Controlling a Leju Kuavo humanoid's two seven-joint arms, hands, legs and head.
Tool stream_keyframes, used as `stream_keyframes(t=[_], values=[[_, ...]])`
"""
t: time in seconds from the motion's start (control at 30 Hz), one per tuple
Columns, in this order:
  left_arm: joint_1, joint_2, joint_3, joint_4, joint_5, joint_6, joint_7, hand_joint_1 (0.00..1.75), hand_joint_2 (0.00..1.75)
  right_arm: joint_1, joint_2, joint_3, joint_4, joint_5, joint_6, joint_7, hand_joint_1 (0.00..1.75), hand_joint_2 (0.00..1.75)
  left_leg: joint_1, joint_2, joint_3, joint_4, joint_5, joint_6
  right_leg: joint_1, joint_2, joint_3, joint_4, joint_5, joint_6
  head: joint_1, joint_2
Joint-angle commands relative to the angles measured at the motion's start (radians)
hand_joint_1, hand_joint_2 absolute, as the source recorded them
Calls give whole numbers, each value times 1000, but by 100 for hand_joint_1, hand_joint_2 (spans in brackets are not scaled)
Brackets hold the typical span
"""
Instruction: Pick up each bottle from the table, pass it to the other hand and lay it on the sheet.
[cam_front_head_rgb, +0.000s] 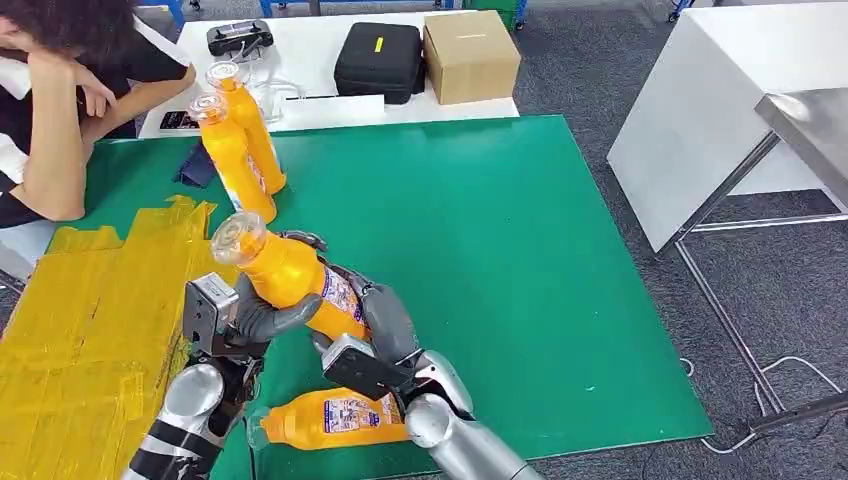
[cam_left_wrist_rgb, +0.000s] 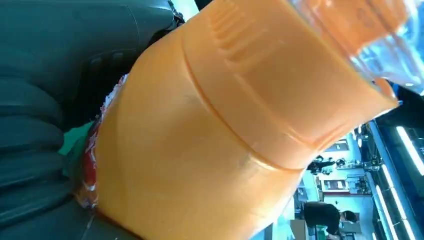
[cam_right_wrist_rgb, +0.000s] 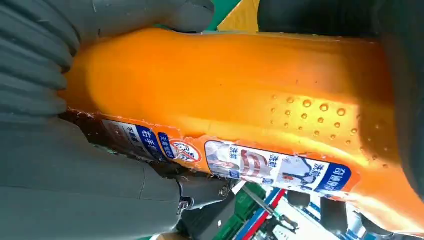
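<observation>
we see both hands on one orange bottle, tilted, cap far-left, above the green mat | left hand wraps its neck end | right hand grips its labelled body | second bottle lies near edge | two bottles stand far-left | yellow sheet left
</observation>
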Motion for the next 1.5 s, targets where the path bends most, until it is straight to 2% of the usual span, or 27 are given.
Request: stream_keyframes(t=[0.03,0.27,0.33,0.37,0.4,0.43,0.5,0.57,0.6,0.67,0.73,0.8,0.9,1.0,1.1,1.13,1.23,1.27,1.37,1.5], values=[[-47,5,7,47,0,15,12,175,175,-11,-39,52,-20,-9,10,-6,175,175,1,-2,4,0,-2,-1,1,-1,4,0,-2,-2,0,0],[-47,5,3,51,1,16,12,175,175,-11,-39,53,-20,-12,8,-5,175,175,1,-1,2,0,-1,-1,1,-1,3,0,-1,-1,0,0],[-47,6,2,52,1,17,12,175,175,-10,-40,53,-23,-12,3,-6,175,175,2,-3,6,1,-3,-2,2,-1,7,0,-3,-3,0,0],[-48,8,3,51,1,18,13,175,175,-9,-41,51,-30,-11,-7,-9,164,175,1,-2,4,0,-2,-1,1,-1,4,0,-2,-2,0,0],[-49,10,4,50,2,19,13,175,175,-7,-43,51,-36,-9,-13,-11,30,175,2,-3,6,1,-3,-2,2,-1,7,0,-3,-3,0,0],[-50,14,8,45,-1,27,13,175,175,-4,-48,50,-52,-7,-24,-13,0,175,1,-2,3,0,-1,-1,1,-1,4,0,-1,-2,0,0],[-54,25,13,33,-29,54,5,175,175,3,-58,46,-86,-7,-31,-12,0,175,2,-3,6,1,-3,-2,2,-1,7,1,-3,-3,0,0],[-70,41,31,7,-155,167,-26,175,175,17,-74,37,-142,-5,-41,-13,0,175,2,-2,5,1,-3,-2,2,-1,5,0,-2,-2,0,0],[-73,42,35,4,-157,165,-21,175,175,20,-76,35,-152,-4,-41,-10,0,175,2,-2,3,1,-2,-2,1,-1,4,1,-2,-2,0,0],[-94,51,75,-6,-302,306,-20,175,175,32,-87,25,-201,-1,-44,-8,0,175,1,-1,3,1,-2,-1,1,0,3,1,-1,-2,0,0],[-120,64,119,-1,-379,378,-12,175,175,42,-98,12,-249,0,-50,-11,0,175,2,-1,1,1,-1,-1,2,0,1,0,0,-2,0,0],[-132,65,152,5,-384,358,-13,175,175,47,-101,3,-273,2,-45,-8,0,175,3,-5,4,3,-3,-2,2,-3,4,2,-3,-3,0,0],[-127,59,149,6,-385,358,-13,175,175,47,-100,4,-269,1,-45,-8,0,175,2,-1,3,1,-2,-1,2,1,3,0,-1,-2,0,0],[-147,80,171,23,-510,467,-7,175,175,46,-104,-7,-293,3,-58,-17,0,175,2,-3,5,1,-2,-2,2,-1,5,1,-2,-2,0,0],[-181,140,199,77,-789,568,41,175,175,47,-126,-29,-370,-17,-39,-7,0,175,2,-1,4,2,-3,-2,2,1,4,2,-2,-3,0,0],[-185,161,196,106,-907,575,75,175,175,49,-132,-39,-393,-32,-22,3,0,0,1,-1,2,1,-1,-1,1,0,2,1,-1,-2,0,0],[-169,206,175,203,-1218,607,142,175,175,49,-154,-60,-446,-64,34,26,0,0,1,-1,5,0,-1,-2,1,1,4,1,-1,-2,0,0],[-164,230,158,253,-1358,637,182,175,175,52,-159,-64,-460,-64,43,25,0,175,2,-2,7,0,-2,-2,1,0,7,0,-2,-3,0,0],[-168,271,107,401,-1579,672,271,175,175,52,-173,-61,-476,-67,63,29,0,175,1,-1,5,-2,-1,-1,0,1,4,-1,-1,-2,0,0],[-170,273,103,419,-1578,689,273,175,175,52,-173,-61,-476,-67,63,29,0,175,1,0,4,-1,-1,-1,1,1,3,0,-1,-2,0,0]])
